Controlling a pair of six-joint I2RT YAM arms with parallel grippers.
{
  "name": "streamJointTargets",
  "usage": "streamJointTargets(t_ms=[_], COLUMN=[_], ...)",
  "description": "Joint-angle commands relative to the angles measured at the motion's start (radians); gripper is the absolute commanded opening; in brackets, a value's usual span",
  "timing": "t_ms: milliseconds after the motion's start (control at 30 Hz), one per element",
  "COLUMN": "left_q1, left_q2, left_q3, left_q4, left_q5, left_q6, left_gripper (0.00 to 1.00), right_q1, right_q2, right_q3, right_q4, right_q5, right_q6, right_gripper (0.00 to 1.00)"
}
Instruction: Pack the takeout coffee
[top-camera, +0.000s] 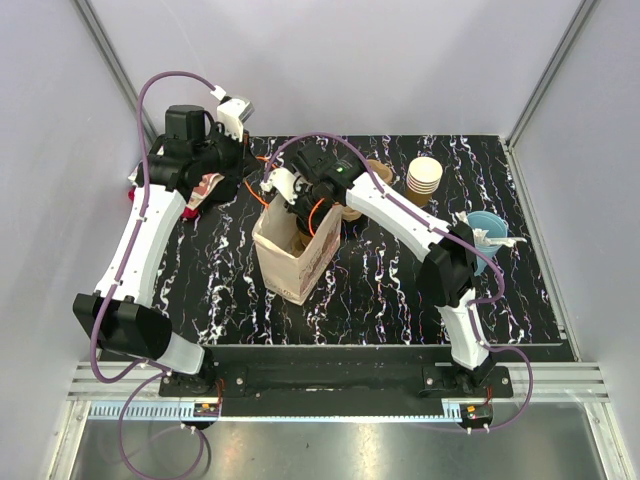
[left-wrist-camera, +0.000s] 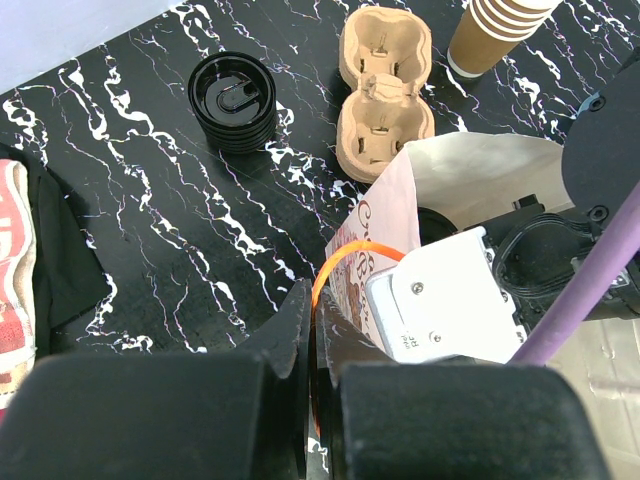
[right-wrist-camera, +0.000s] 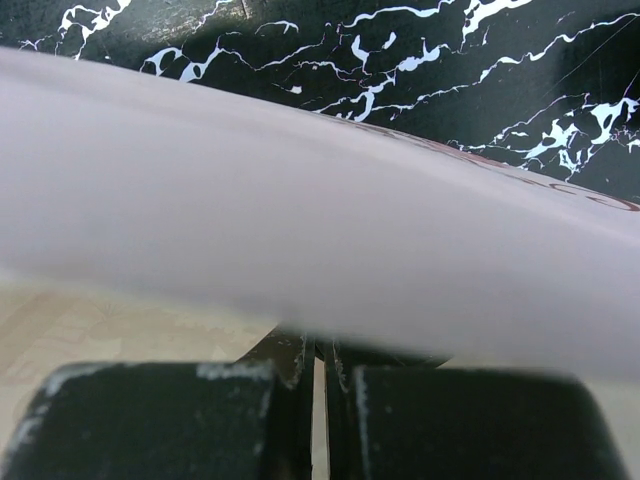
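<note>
One takeout coffee (left-wrist-camera: 437, 224) in bag (left-wrist-camera: 480, 165), by right end effector (right-wrist-camera: 321, 365).

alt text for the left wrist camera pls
An open paper bag stands at right with the right arm at its mouth. Beyond it on the black marbled table sit a stack of black lids, a pulp cup carrier and stacked paper cups. The left gripper fills the bottom edge.

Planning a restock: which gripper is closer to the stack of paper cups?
Right. The right gripper is at the paper bag's mouth; the left gripper is beyond the bag, farther from the stack.
</note>
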Motion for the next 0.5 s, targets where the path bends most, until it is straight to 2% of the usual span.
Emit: streamJointTargets(t_ms=[0, 467], left_q1=[0.006, 0.006], left_q2=[-0.038, -0.041], left_q3=[0.0, -0.001], left_q4=[0.044, 0.044], left_q5=[0.02, 0.019], left_q6=[-0.005, -0.006], left_gripper=[0.0, 0.0], right_q1=[-0.009, -0.009], right_q2=[-0.058, -0.048], right_q3=[-0.004, -0.013], right_q4=[0.027, 0.027], right_q5=[-0.003, -0.006], right_q6=[0.009, 0.009], right_gripper=[0.0, 0.0])
